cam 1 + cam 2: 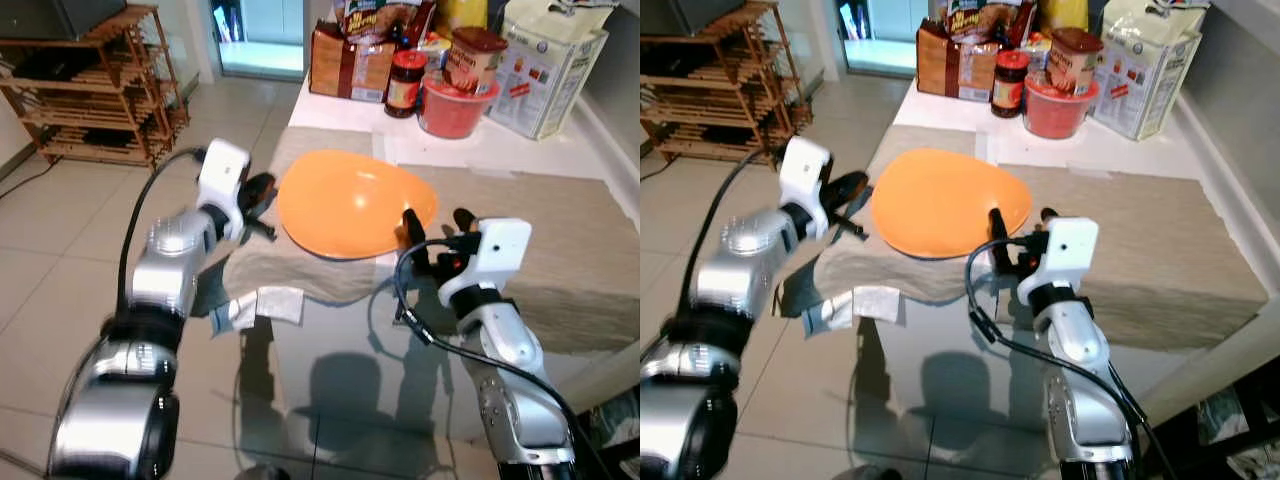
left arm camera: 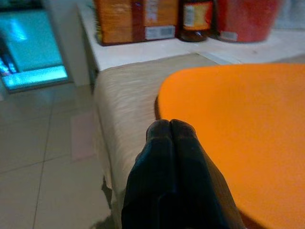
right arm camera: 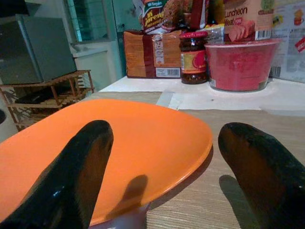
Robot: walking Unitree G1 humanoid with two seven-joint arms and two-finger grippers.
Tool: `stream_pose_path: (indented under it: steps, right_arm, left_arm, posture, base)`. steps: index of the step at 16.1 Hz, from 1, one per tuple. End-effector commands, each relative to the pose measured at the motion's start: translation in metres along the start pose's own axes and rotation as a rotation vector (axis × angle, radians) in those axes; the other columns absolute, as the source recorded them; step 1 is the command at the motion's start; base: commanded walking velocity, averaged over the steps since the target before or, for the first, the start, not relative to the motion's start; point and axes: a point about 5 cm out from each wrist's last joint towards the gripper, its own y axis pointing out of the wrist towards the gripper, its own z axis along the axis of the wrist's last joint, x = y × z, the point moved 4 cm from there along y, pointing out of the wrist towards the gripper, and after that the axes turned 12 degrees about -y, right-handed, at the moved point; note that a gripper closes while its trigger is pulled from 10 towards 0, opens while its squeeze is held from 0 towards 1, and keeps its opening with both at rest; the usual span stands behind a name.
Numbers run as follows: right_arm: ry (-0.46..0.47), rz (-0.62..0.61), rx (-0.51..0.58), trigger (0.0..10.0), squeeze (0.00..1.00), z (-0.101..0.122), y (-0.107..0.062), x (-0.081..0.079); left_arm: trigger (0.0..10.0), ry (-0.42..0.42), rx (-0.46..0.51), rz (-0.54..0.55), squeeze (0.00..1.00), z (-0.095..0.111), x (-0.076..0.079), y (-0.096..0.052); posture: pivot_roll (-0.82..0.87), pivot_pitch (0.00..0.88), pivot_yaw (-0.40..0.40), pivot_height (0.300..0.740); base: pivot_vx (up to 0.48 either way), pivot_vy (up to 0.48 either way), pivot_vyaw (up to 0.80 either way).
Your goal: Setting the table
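While the orange plate (image 1: 355, 208) lies on the beige table runner (image 1: 520, 240), the right gripper (image 1: 437, 228), fingers apart at its near rim, should straddle that edge squarely before closing, with the left gripper (image 1: 262, 196), fingers pressed together, just beside the far-left rim.

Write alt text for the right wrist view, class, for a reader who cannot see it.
Two open black fingers of the right gripper frame the near rim of an orange plate lying on a beige table runner. Behind stand a red tub, a dark jar and food packets.
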Motion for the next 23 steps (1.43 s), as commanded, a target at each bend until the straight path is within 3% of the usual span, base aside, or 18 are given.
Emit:
stream_pose_path:
  steps: [1,7,13,16,20,23]
  right_arm:
    - [-0.029,-0.011,0.007,10.0,0.00,0.000,0.001,0.003]
    - [-0.052,-0.014,0.026,10.0,0.00,0.001,0.003,0.003]
    - [-0.043,-0.015,0.020,10.0,0.00,-0.001,0.002,0.001]
    - [-0.040,-0.014,0.021,10.0,0.00,-0.001,0.002,-0.001]
    - [-0.022,-0.009,0.014,10.0,0.00,-0.002,0.002,-0.003]
    - [0.002,-0.011,0.002,10.0,0.00,-0.004,0.002,-0.003]
  left_arm:
    - [10.0,0.014,0.063,0.012,0.00,0.008,0.002,-0.002]
    - [10.0,0.059,0.093,-0.027,0.00,0.014,0.018,-0.001]
    - [10.0,0.117,-0.004,-0.162,0.00,-0.006,0.046,0.002]
    - [10.0,0.131,-0.034,-0.195,0.00,-0.010,0.052,0.003]
    - [10.0,0.202,-0.161,-0.242,0.00,-0.021,0.054,0.003]
    - [10.0,0.250,-0.173,-0.276,0.00,-0.015,0.056,0.005]
  posture:
    - [0.05,0.003,-0.002,0.740]
    - [0.05,0.000,-0.003,0.740]
    - [0.05,0.013,0.004,0.740]
    - [0.05,0.015,0.007,0.740]
    - [0.06,0.019,0.009,0.740]
    - [0.06,0.020,0.011,0.740]
  base:
    - [0.000,0.000,0.00]
    - [0.000,0.000,0.00]
    - [0.000,0.000,0.00]
    - [0.000,0.000,0.00]
    - [0.000,0.000,0.00]
    - [0.000,0.000,0.00]
